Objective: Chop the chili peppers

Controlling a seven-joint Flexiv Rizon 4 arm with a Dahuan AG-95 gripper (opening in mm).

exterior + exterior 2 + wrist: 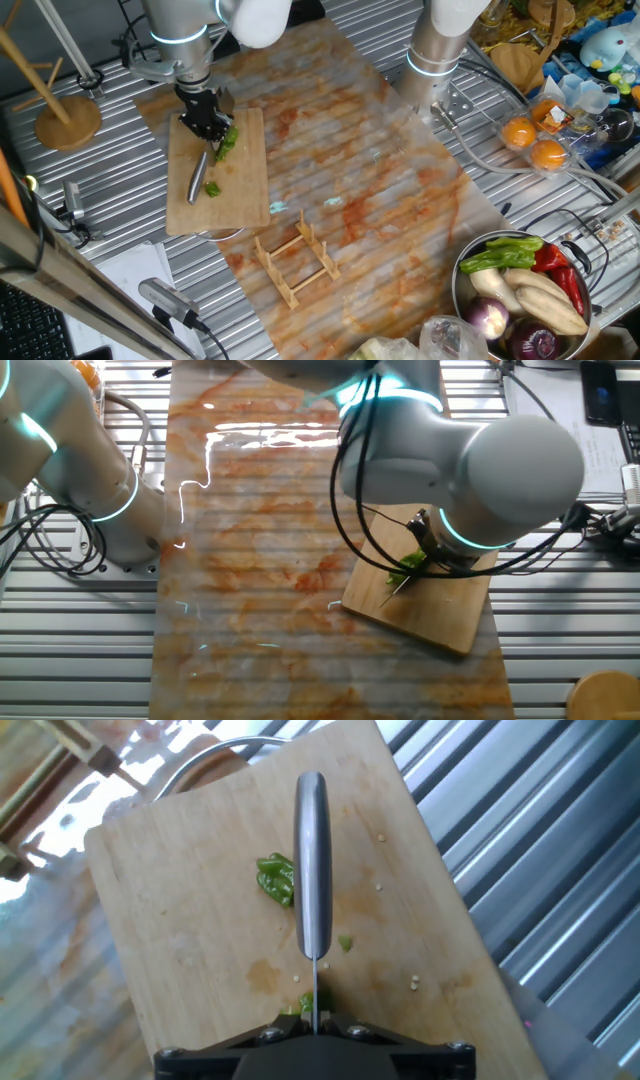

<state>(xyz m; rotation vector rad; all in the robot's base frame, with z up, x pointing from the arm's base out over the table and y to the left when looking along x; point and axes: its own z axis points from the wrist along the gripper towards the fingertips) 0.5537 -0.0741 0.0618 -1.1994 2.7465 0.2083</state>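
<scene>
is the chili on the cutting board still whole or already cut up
Cut up. The chili peppers lie in separate green pieces on the cutting board, one chunk beside the knife held in the gripper.

Ribbed metal table point(330, 40), orange-mottled mat point(370, 180).

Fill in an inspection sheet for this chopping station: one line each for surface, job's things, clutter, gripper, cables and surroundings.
Surface: wooden cutting board lying on an orange-streaked mat over a ribbed metal table.
Job's things: chili pepper pieces on the board, some seeds scattered around; knife with its blade edge-on above them.
Clutter: small wooden rack on the mat.
Gripper: gripper over the board, shut on the knife.
Cables: black cables near the second arm's base.
Surroundings: bowl of mixed vegetables, packed oranges, wooden stand.
</scene>
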